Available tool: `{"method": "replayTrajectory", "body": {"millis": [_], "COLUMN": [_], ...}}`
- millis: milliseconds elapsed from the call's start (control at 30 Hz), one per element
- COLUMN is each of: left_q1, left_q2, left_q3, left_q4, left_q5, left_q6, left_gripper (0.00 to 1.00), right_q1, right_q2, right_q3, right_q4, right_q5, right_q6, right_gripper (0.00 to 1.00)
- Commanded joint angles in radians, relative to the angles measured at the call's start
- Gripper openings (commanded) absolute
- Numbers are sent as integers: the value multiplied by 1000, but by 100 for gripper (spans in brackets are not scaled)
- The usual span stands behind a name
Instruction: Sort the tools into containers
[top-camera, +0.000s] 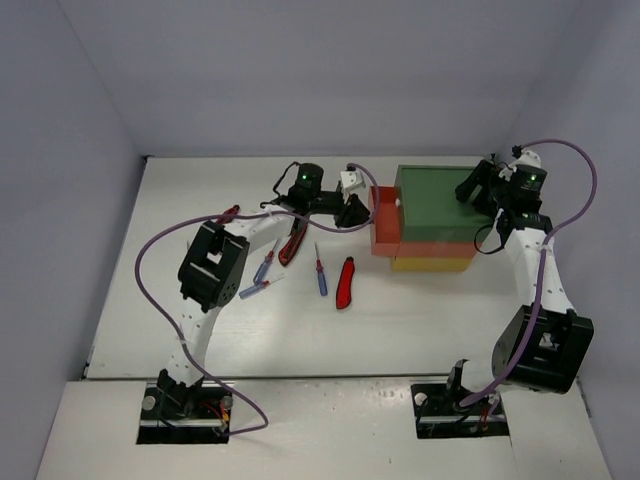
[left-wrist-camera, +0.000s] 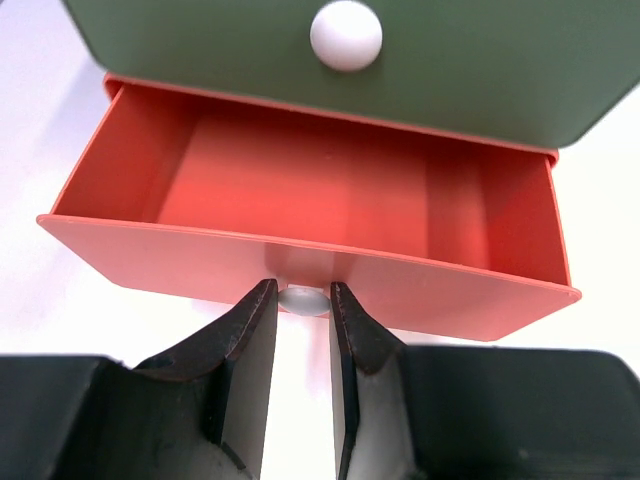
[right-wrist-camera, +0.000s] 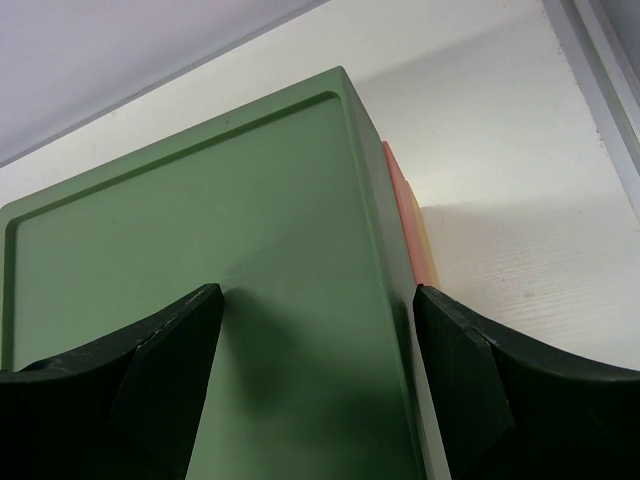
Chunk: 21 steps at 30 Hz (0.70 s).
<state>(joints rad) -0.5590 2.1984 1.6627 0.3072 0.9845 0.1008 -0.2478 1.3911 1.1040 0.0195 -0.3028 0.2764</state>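
while the left gripper (left-wrist-camera: 303, 298) pinches narrow on the knob (left-wrist-camera: 302, 301) of the red drawer (left-wrist-camera: 150, 255), pull straight and level | drawer part-way out, empty | right gripper (right-wrist-camera: 318, 300) spread wide over green top (right-wrist-camera: 200, 240), best bracing the unit | tools (top-camera: 345, 283) loose on table (top-camera: 450, 320) near the drawer

Three screwdrivers (top-camera: 321, 270), three red tools (top-camera: 345, 283), three drawers (top-camera: 385, 235)

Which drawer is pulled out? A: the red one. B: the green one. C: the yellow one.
A: the red drawer sticks out with nothing inside, the left gripper is pinching its knob, and the green drawer above it is pushed in.
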Motion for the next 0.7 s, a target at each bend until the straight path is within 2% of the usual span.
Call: {"method": "replayTrajectory", "body": {"millis": [0,200,433,667], "left_q1": [26,37,54,56], "left_q2": [-153,-217,-245,-284], "left_q3": [-69,-170,-210,-237], "left_q4": [84,85,88,90], "left_q5": [11,4,-13,-60], "left_q6": [42,69,68,77], "left_gripper": [0,0,0,22], "right_q1": [-11,-15,-16,-16], "right_q2": [-38,-37,-43,-55], "right_q3": [-13,-9,2,41], "right_q4": [-44,-47,-52,-75], "right_q5": [66,66,58,45], "right_q6": [-32,-37,-49,-62], "right_gripper": [73,74,75,80]}}
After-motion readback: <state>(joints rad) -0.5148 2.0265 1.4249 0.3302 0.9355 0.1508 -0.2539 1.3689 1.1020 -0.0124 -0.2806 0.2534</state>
